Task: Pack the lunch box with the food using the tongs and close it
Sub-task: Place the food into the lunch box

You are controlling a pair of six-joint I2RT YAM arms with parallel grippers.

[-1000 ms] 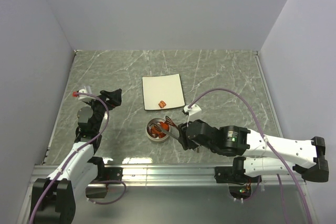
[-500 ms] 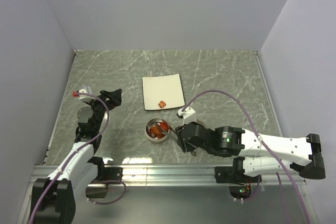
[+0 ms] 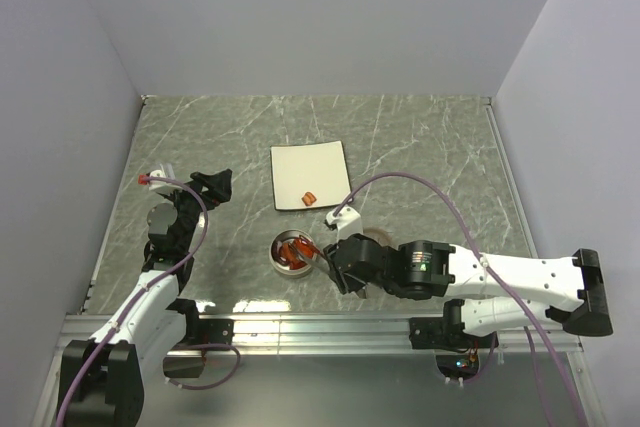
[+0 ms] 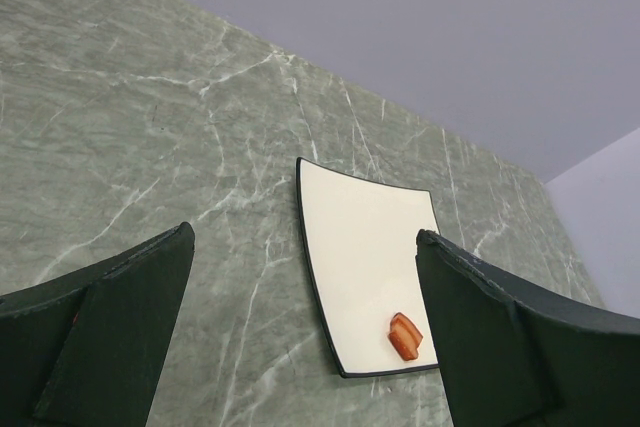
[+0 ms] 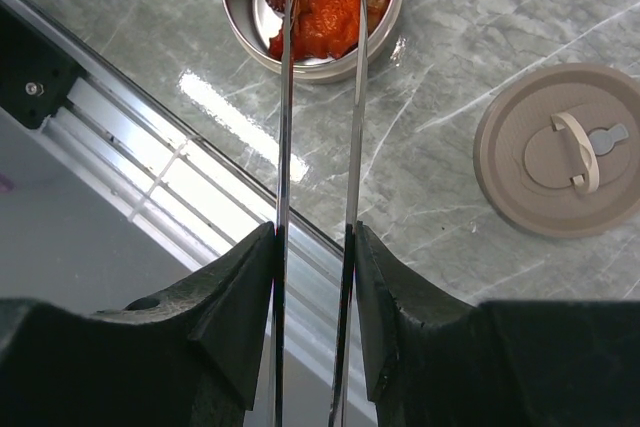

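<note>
Right arm [image 3: 480, 272] low and leftward, tongs [image 5: 284, 147] over the lunch box [image 5: 240, 37]

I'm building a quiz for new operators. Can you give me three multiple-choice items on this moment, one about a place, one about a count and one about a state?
1. Where does the lid lie? A on the table beside the tin; B on the tin; C on the white plate.
2. How many food pieces are on the white plate? A none; B four; C one.
3. What state is the right end effector in? A open and empty; B shut on the tongs; C shut on the lid.

Key:
1 A, the lid lies flat on the marble, apart from the tin.
2 C, a single orange piece sits near the middle of the front edge.
3 B, it clamps both tong arms.
</note>
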